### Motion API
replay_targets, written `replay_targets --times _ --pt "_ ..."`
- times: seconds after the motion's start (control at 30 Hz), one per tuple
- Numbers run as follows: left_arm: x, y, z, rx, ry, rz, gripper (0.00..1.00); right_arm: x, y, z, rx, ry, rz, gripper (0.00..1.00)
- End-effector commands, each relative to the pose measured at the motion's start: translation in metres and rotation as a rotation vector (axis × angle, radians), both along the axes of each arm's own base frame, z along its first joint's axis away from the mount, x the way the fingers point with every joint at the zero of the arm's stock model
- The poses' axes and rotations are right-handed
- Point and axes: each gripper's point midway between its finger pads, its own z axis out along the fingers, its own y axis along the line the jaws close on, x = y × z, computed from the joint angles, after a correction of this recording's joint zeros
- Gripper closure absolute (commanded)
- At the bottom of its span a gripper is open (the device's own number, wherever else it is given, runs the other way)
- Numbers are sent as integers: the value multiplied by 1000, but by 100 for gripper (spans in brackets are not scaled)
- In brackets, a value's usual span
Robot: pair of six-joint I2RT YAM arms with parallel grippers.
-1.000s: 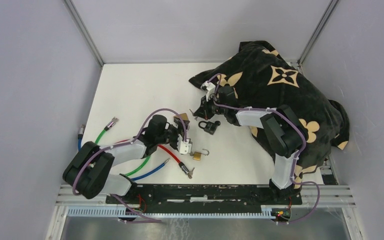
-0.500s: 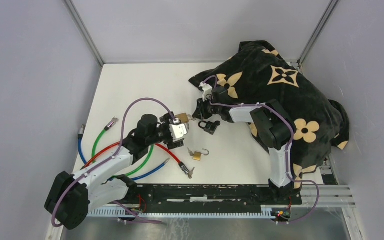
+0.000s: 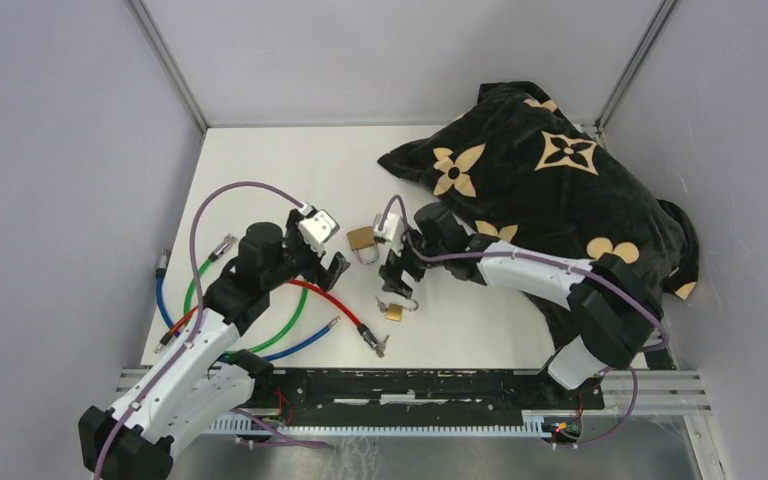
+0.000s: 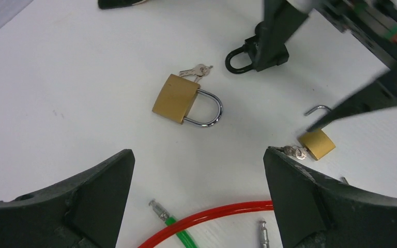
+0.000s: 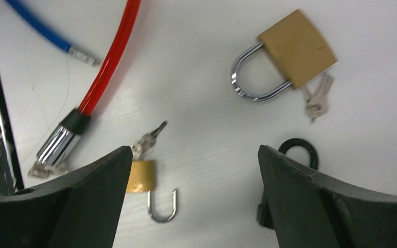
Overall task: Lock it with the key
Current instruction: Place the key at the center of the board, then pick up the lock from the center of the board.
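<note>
A large brass padlock point(image 3: 362, 240) lies shut on the white table, its keys point(image 4: 196, 71) at the body's end. In the right wrist view the same large padlock point(image 5: 297, 49) lies at upper right. A small brass padlock point(image 3: 395, 311) lies with its shackle point(image 5: 163, 206) swung open and keys point(image 5: 147, 139) in it. A black padlock point(image 5: 295, 141) lies by the right finger. My right gripper point(image 3: 397, 283) hovers open above the small padlock point(image 5: 140, 176), holding nothing. My left gripper point(image 3: 335, 265) is open and empty, left of the large padlock point(image 4: 176, 98).
Red point(image 3: 330, 300), green point(image 3: 285, 325) and blue point(image 3: 300, 345) cables with metal plugs lie at the near left. A black cloth with tan flowers point(image 3: 550, 170) covers the far right. A metal rail point(image 3: 410, 385) runs along the near edge.
My right gripper opened and came nearer, from beside the large padlock to above the small one. My left arm drew back to the left, away from the padlocks.
</note>
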Motion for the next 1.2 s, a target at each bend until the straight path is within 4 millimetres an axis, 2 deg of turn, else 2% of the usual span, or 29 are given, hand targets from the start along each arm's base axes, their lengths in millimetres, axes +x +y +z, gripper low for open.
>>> replay_targets --times 0.0,0.13,0.23,0.37,0.47,0.5,0.6,0.73,0.8,0.97,1.17 --pt "-5 30 12 38 98 143 0 -26 -30 -19 -116 -71 0 2" --pt "-25 52 0 246 167 81 0 -36 -36 -11 -115 -135 -16 2" --pt "-43 62 -1 300 218 62 0 -45 -36 -8 -130 -180 9 2" --pt "-55 62 19 280 213 39 0 -69 -22 5 2 -210 134 2" --pt "-66 52 27 258 196 -60 0 -102 -7 11 147 -160 284 2" --pt "-70 47 28 252 185 -107 0 -104 -6 8 147 -146 290 2" --pt "-79 38 31 231 140 -199 0 -88 -15 -18 15 -125 218 5" --pt "-64 39 41 186 40 -122 1 -86 -13 -46 -80 -72 212 10" --pt "-63 35 41 153 6 -129 2 -84 -10 -56 -112 -75 198 11" --pt "-71 20 43 70 -25 -195 2 -77 -5 -68 -145 -74 174 13" --pt "-71 17 37 60 -8 -203 2 -80 -8 -84 -188 -33 187 21"
